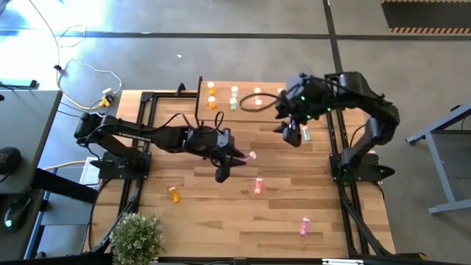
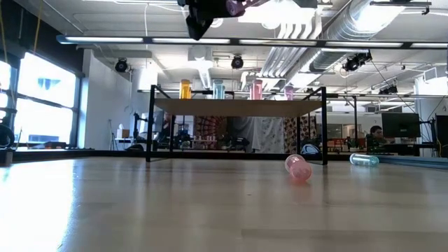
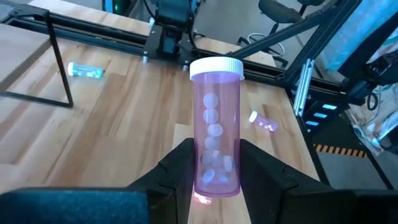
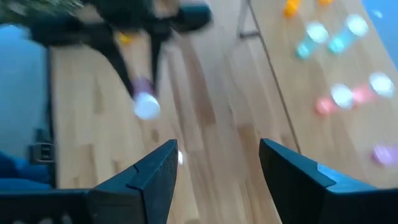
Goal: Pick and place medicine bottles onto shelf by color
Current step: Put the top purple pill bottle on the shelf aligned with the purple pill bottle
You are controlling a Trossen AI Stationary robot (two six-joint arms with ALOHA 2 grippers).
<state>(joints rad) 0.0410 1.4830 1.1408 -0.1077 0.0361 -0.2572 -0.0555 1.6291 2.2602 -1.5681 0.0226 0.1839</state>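
Observation:
My left gripper (image 1: 232,156) hangs over the middle of the table, shut on a magenta medicine bottle (image 3: 216,130) with a white cap. The shelf (image 2: 238,108) stands at the table's far side. Orange (image 2: 185,89), pale green (image 2: 219,89) and pink (image 2: 256,89) bottles stand upright on it. More bottles lie on their sides on the tabletop: orange (image 1: 174,194), salmon (image 1: 258,185), pink (image 1: 304,227) and pale green (image 1: 307,135). My right gripper (image 1: 291,134) hovers open, high beside the shelf's right end, with nothing between its fingers (image 4: 158,174). My left gripper pinches the magenta bottle's bottom end (image 3: 217,180) between its two fingers (image 3: 180,177). The fingers come from the table's left, slanting a little downward, and lie along the bottle. The capped end (image 3: 216,67) sticks out ahead of them. The bottle is lifted clear of the table.
A potted plant (image 1: 136,237) stands at the table's near left corner. Black rails (image 1: 342,147) run along the table's left and right sides. The shelf's thin black legs (image 2: 150,126) stand on the tabletop. Bare wood lies between the loose bottles.

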